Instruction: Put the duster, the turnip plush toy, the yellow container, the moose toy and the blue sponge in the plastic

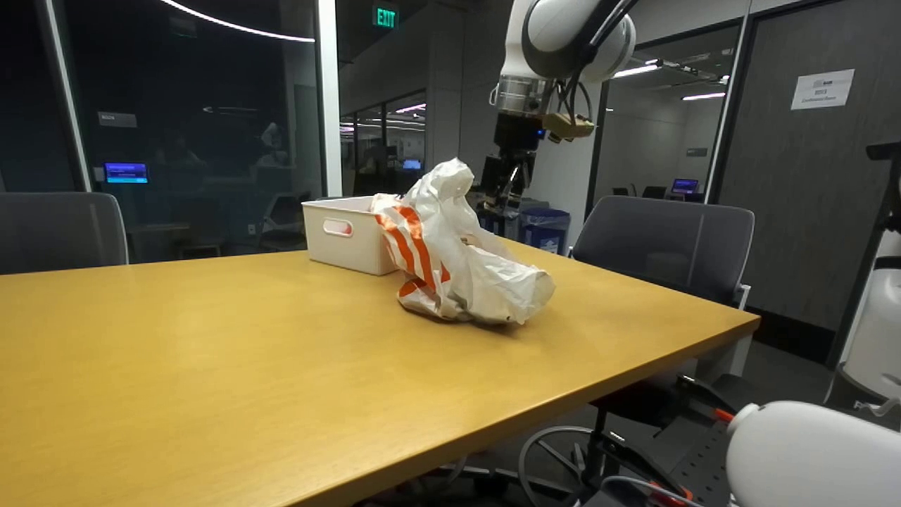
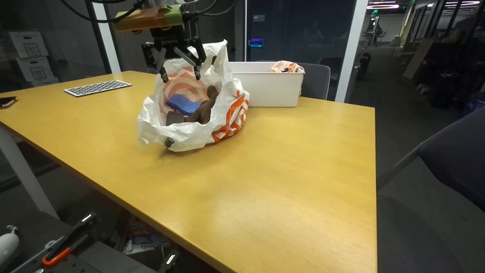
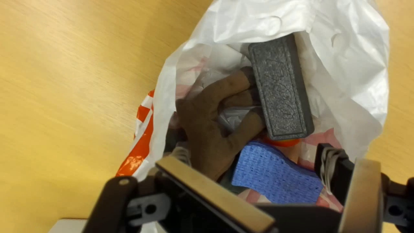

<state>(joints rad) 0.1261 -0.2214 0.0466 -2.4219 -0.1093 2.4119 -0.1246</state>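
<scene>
In an exterior view, the plastic bag rests on the worktop below the jaws, its peak to their left; its wall largely hides the contents, and the jaw opening cannot be told. In an exterior view, the jaws stand wide apart, hold nothing, and hang over the bag's mouth; the blue sponge lies inside the bag directly below them, with the brown moose toy below and to their right. In the wrist view, the sponge lies between and beneath the fingers, its long axis running obliquely across the gap; the black block duster lies farther ahead, long axis pointing away from the jaws. An orange-yellow edge shows under the duster; the yellow container and the turnip plush toy cannot be identified with certainty. Judgement: loading is near complete; the next move calls for straight vertical withdrawal, both fingers kept clear of the bag's rim.
</scene>
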